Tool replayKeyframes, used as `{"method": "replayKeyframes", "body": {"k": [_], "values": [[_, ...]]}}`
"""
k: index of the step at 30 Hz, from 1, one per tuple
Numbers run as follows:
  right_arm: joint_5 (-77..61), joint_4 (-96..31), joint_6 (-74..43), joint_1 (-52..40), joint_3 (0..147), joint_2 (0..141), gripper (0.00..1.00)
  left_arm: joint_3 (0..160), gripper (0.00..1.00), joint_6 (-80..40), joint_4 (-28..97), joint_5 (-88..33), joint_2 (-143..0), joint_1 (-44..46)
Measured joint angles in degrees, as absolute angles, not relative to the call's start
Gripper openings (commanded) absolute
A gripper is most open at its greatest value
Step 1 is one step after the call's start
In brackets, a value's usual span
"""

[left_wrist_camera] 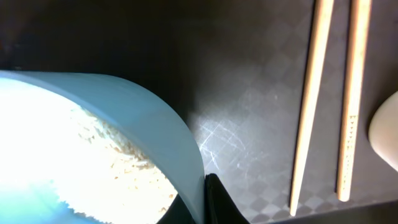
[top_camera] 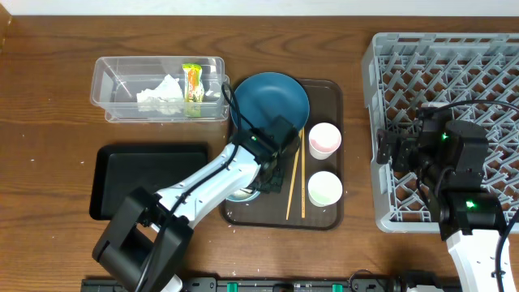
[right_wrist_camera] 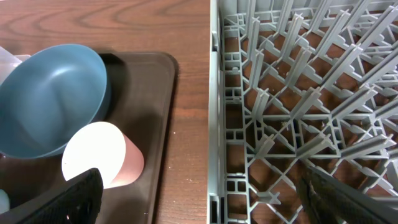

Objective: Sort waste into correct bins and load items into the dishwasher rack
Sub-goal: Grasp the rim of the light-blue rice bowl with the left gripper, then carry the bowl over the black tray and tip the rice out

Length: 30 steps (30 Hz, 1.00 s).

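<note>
**Gripping the rice bowl by its rim**

Left pincer (left_wrist_camera: 203, 198) clamped shut on the wall of the light blue bowl (left_wrist_camera: 134, 99), on the brown tray (left_wrist_camera: 249, 68) beside the chopsticks (left_wrist_camera: 310, 106). Lift level, lest rice (left_wrist_camera: 115, 163) spill short of its bin.

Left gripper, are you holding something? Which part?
Yes: the left gripper pinches the light blue bowl by its rim. The right gripper is open and holds nothing.
</note>
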State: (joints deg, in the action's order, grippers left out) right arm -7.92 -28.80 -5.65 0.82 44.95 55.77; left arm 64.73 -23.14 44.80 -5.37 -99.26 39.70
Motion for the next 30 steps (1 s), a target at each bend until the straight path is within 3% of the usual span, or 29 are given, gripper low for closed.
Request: {"method": "replayKeyframes", "body": {"k": [12,18,30], "values": [[-7.92,-28.8,-5.65,0.82,44.95,55.77,0.99,68.1,0.06,-22.17,50.02,-3.68,-91.42,35.46],[-7.92,-28.8,-5.65,0.82,44.95,55.77,0.99,68.2,0.06,-19.03,50.78,-8.49,-84.99,22.39],[-7.92,-28.8,-5.65,0.82,44.95,55.77,0.99,61.58,0.06,-6.79,46.33,-34.94,-84.88,-4.93]]}}
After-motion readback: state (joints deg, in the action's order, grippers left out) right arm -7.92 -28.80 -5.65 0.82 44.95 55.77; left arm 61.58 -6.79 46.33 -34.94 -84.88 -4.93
